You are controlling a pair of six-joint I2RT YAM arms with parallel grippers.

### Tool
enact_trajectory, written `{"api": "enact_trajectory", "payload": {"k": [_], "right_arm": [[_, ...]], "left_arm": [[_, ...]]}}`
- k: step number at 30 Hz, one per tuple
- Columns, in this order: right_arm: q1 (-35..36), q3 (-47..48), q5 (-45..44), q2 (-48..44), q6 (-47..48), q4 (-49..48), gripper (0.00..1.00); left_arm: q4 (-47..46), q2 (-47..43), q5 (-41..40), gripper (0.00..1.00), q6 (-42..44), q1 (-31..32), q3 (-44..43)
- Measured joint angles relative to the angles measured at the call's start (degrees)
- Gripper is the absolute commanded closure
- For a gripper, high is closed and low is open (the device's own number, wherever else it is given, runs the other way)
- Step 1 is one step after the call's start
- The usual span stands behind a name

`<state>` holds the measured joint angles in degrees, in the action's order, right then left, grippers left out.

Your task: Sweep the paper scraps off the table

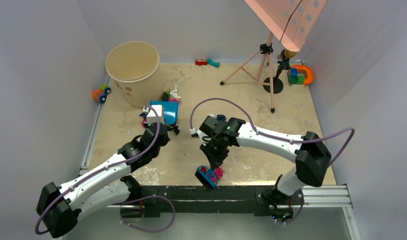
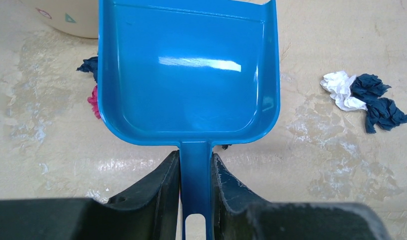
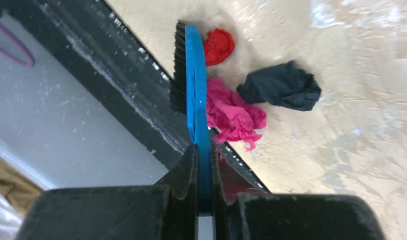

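Note:
My left gripper is shut on the handle of the blue dustpan, which is held empty above the beige table. White and navy paper scraps lie to its right; navy and pink scraps peek out at its left edge. My right gripper is shut on a blue brush with black bristles, held at the table's black front edge. Pink, red and black scraps lie right beside the brush. From above, the brush is near the front edge and the dustpan mid-table.
A large beige bucket stands at the back left, just beyond the dustpan. An orange and blue toy car sits left of it. A pink tripod stand, toy blocks and more toys are at the back.

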<state>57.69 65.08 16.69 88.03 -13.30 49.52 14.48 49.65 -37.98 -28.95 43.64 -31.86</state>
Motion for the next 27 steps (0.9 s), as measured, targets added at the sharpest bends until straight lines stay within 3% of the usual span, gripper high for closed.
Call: {"api": "enact_trajectory", "payload": {"k": [10, 16, 22, 27], "right_arm": [[0.31, 15.28, -24.96, 3.74, -0.55, 8.61, 1.0], [0.04, 20.94, -35.39, 2.56, -0.72, 9.79, 1.0], [0.04, 21.18, -34.69, -6.27, -2.89, 10.34, 1.0], [0.04, 15.19, -25.81, -14.49, -6.21, 10.45, 1.0]], "left_arm": [[0.2, 0.37, 0.02, 1.0, 0.02, 0.0, 0.0], [0.2, 0.37, 0.02, 1.0, 0.02, 0.0, 0.0], [0.2, 0.37, 0.07, 1.0, 0.02, 0.0, 0.0], [0.2, 0.37, 0.26, 1.0, 0.02, 0.0, 0.0]]}}
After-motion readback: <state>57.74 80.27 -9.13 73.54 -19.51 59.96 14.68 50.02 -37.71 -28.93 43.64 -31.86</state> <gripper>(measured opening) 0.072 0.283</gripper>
